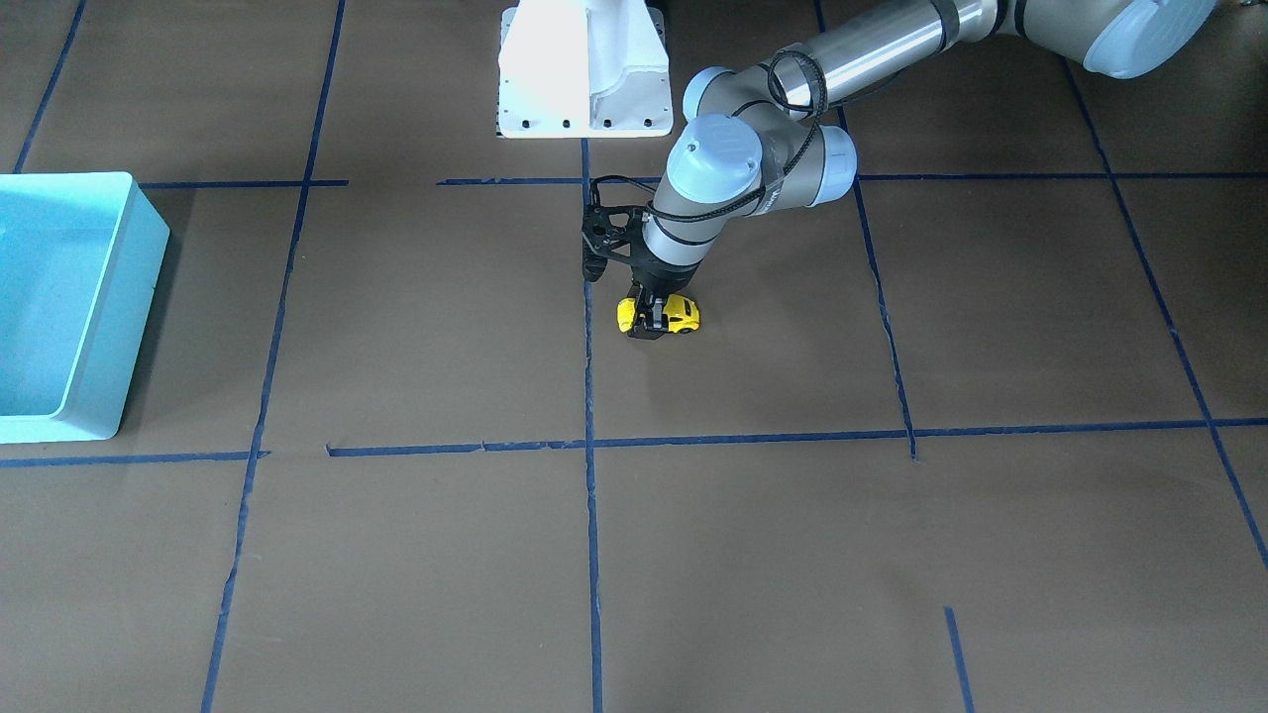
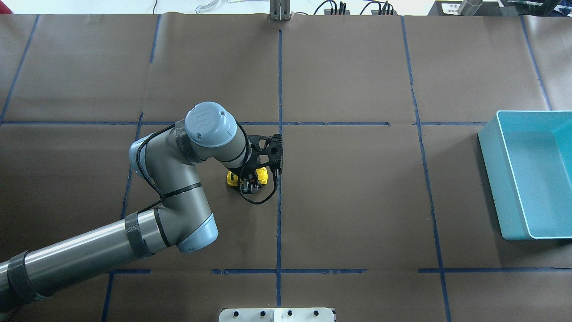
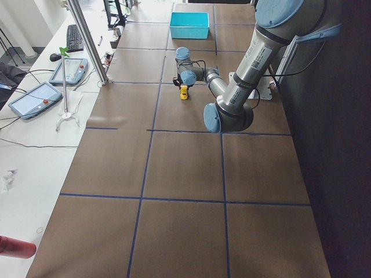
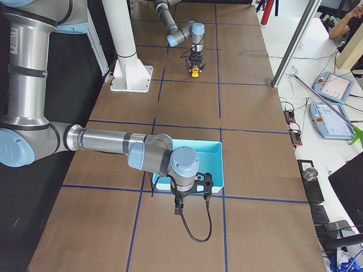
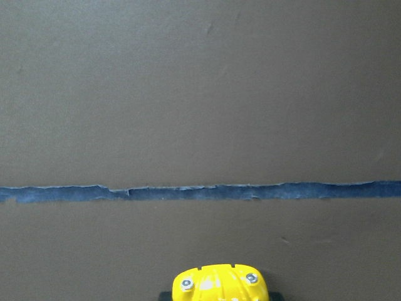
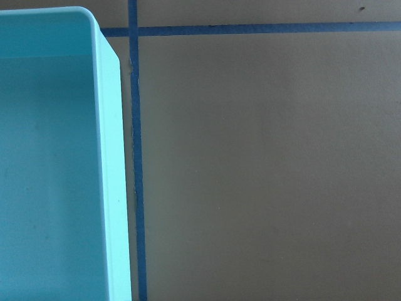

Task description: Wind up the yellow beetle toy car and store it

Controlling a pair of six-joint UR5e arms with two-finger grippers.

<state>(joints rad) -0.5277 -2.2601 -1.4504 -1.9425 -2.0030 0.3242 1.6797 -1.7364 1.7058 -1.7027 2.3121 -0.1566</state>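
Observation:
The yellow beetle toy car (image 1: 682, 314) stands on the brown table near its middle, beside a blue tape line. My left gripper (image 1: 652, 322) points straight down and its fingers clasp the car's middle, shut on it. The car also shows in the overhead view (image 2: 231, 178), under the left wrist, and at the bottom edge of the left wrist view (image 5: 220, 283). My right gripper (image 4: 177, 208) shows only in the exterior right view, hanging at the near edge of the blue bin (image 4: 218, 164); I cannot tell whether it is open or shut.
The blue bin (image 2: 532, 174) sits at the table's right end and looks empty; its rim fills the left of the right wrist view (image 6: 109, 157). The robot's white base (image 1: 584, 69) stands at the table's near edge. Blue tape lines (image 2: 279, 210) cross the brown surface.

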